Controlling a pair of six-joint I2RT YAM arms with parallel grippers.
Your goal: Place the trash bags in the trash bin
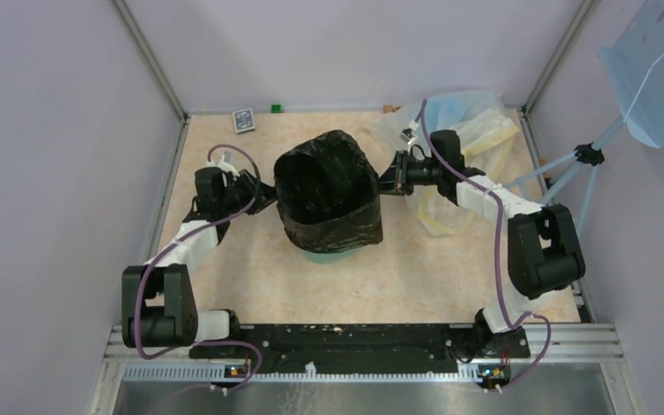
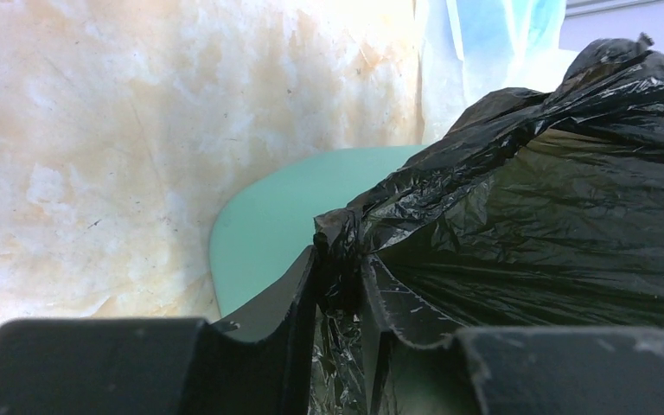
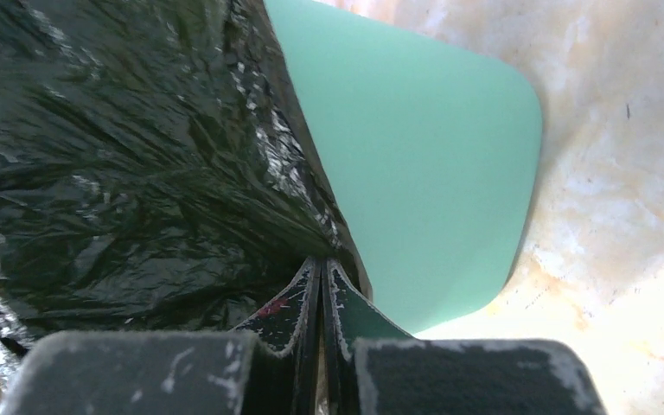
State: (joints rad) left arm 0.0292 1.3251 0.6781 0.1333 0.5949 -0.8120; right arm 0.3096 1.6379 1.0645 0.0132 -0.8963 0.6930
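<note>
The black trash bag is draped open over the mint-green trash bin in the middle of the table; only the bin's foot shows below the plastic. My left gripper is at the bag's left side. In the left wrist view this gripper is shut on a bunched fold of the bag, with the bin behind. My right gripper is at the bag's right edge. Its jaws are pressed together on the taut rim of the bag, beside the bin's wall.
A pale translucent plastic heap lies at the back right under my right arm. A small dark box and a green cube sit at the back edge. A light-blue perforated panel stands on a stand in front of the right wall.
</note>
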